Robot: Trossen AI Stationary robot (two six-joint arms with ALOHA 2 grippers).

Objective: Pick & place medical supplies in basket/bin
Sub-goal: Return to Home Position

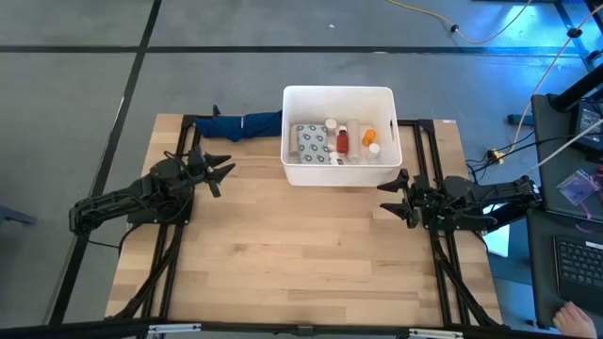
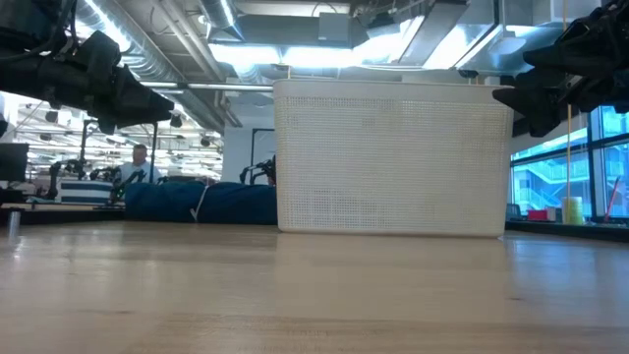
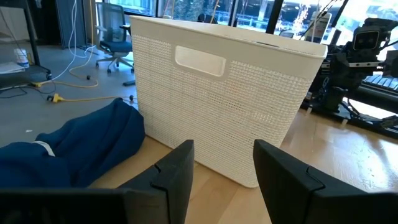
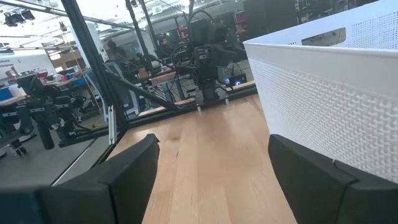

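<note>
The white bin stands on the table's far middle. Inside it lie the medical supplies: a grey dotted packet, a red bottle, an orange-capped bottle and white tubes and bottles. My left gripper hovers open at the table's left, pointing at the bin. My right gripper hovers open at the right, just near of the bin's right corner. Neither has anything between its fingers.
A dark blue cloth bundle lies at the far left, touching the bin's left side. The near half of the wooden table is bare. A person's hand shows at a keyboard beyond the table's right edge.
</note>
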